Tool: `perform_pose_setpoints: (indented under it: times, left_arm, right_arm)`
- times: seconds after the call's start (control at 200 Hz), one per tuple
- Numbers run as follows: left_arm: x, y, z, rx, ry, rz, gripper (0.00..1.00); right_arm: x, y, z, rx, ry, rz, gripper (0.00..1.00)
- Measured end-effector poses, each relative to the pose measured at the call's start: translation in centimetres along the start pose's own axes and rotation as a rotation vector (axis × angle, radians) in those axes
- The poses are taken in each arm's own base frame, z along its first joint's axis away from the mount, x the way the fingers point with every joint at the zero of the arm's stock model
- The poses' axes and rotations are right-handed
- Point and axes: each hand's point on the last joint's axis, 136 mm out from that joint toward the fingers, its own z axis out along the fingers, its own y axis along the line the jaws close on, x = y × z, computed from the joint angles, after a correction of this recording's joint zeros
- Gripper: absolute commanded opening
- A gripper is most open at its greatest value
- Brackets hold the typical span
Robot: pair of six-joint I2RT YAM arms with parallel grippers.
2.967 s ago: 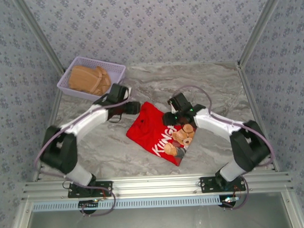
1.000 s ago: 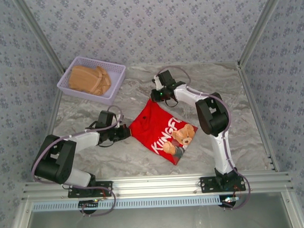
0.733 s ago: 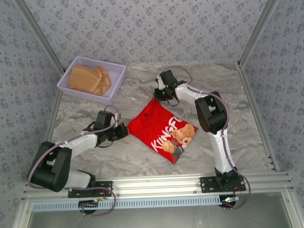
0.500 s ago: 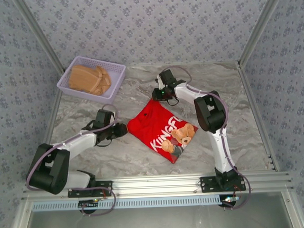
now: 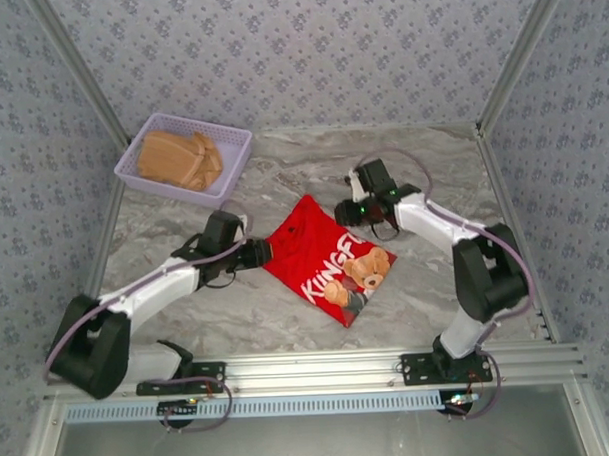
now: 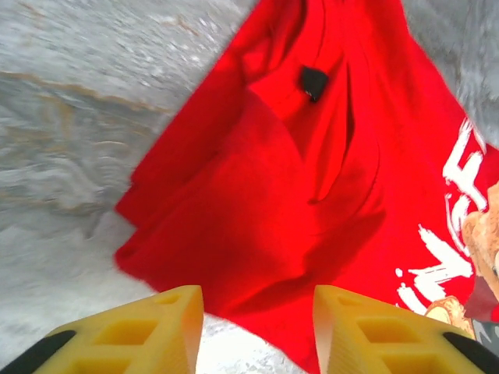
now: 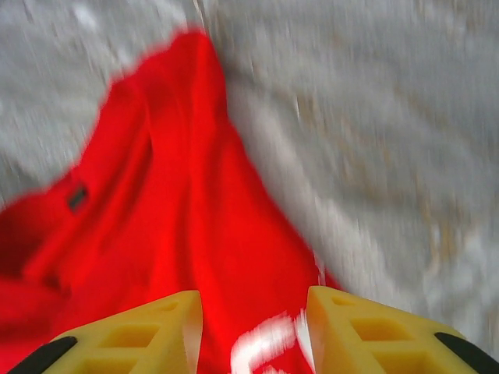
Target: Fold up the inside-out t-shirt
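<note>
The red t-shirt (image 5: 313, 246) lay crumpled in the middle of the marble table (image 5: 282, 169), its white lettering and bear print facing up. The left gripper (image 5: 268, 252) sat at its left edge, fingers spread apart with only cloth below. The right gripper (image 5: 344, 213) hung at the shirt's far right edge, also released, though its wrist view was blurred. A basket (image 5: 206, 123) holding tan cloth (image 5: 177, 157) stood well apart at the far left.
</note>
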Motion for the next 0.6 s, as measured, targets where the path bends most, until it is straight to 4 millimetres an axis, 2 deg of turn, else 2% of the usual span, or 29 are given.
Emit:
perform_pose_setpoints:
  times: [0.115,0.22,0.29,0.415,0.485,0.6]
  left_arm:
    - [-0.9,-0.5,2.4,-0.004,0.042,0.007,0.35]
    - [-1.7,-0.2,4.4,-0.029,0.069,0.013,0.35]
    - [-2.2,0.1,5.7,-0.05,0.085,0.014,0.35]
    - [-2.9,0.5,7.7,-0.082,0.118,0.025,0.38]
    - [-3.5,0.4,8.1,-0.089,0.121,0.038,0.39]
    - [-4.6,-0.4,8.1,-0.083,0.115,0.072,0.46]
  right_arm:
    - [5.6,-1.4,0.2,0.025,0.118,0.043,0.39]
    - [9.3,-2.7,0.7,0.058,0.21,0.091,0.35]
    - [10.7,-3.2,1.0,0.073,0.247,0.115,0.33]
    - [11.9,-3.8,1.2,0.096,0.265,0.161,0.32]
    - [12.1,-4.0,0.9,0.105,0.248,0.193,0.31]
    - [13.8,-3.7,0.2,0.117,0.223,0.245,0.32]
